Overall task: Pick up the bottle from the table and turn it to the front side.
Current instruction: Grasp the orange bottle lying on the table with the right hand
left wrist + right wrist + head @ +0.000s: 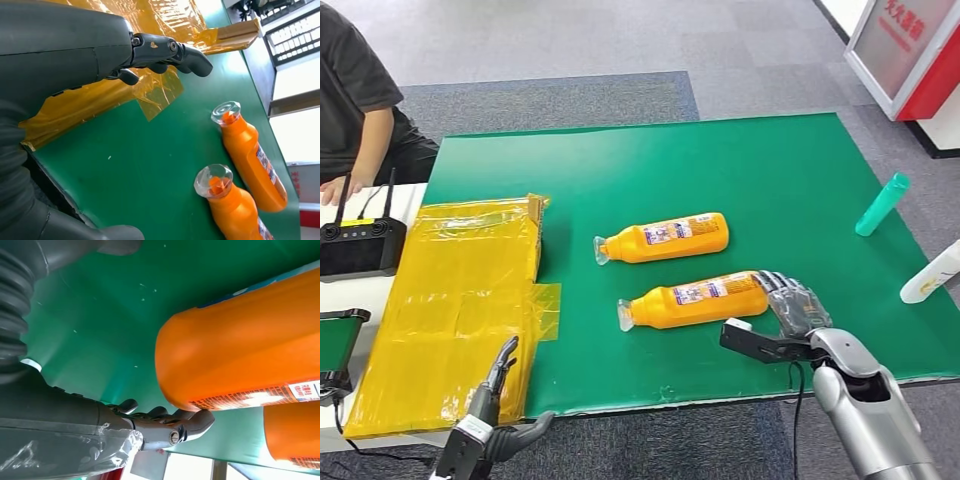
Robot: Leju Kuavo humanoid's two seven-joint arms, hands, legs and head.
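Two orange bottles with clear caps lie on their sides on the green mat (788, 180), caps to the left. My right hand (794, 305) is at the base end of the nearer bottle (697, 298), fingers spread and touching that end, thumb stretched out apart below it. In the right wrist view the bottle's base (241, 340) lies just above my fingertips (196, 422), with the farther bottle (292, 432) beside it. The farther bottle (663, 238) lies untouched. My left hand (497, 385) hovers open at the mat's front left; its wrist view shows the nearer bottle (232, 212) and the farther one (251, 157).
A yellow plastic-wrapped package (448, 300) covers the mat's left side. A teal bottle (882, 204) and a white bottle (931, 273) stand at the right edge. A person (350, 100) sits at the far left beside a black controller (358, 245).
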